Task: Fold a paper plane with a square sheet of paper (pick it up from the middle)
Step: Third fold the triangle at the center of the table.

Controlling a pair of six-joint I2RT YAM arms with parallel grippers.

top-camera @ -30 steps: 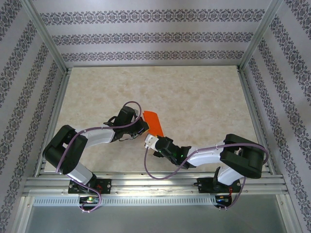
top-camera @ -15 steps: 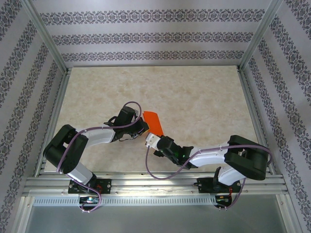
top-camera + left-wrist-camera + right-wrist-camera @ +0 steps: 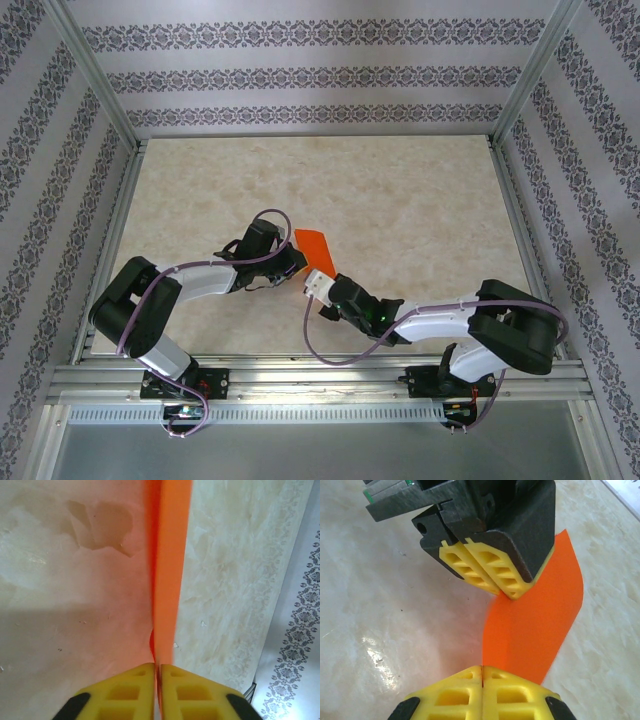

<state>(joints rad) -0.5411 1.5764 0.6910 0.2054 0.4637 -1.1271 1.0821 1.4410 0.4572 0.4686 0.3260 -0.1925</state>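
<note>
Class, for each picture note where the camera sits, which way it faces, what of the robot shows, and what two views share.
Top external: above and behind the bases, looking down on the table; both arms, left pincer, right pincer.
Left wrist: on that wrist, looks along its yellow fingers at the orange paper, edge-on.
Right wrist: on that wrist, faces the left pincer across the paper; own yellow fingers below.
Shared: all see the paper.
</note>
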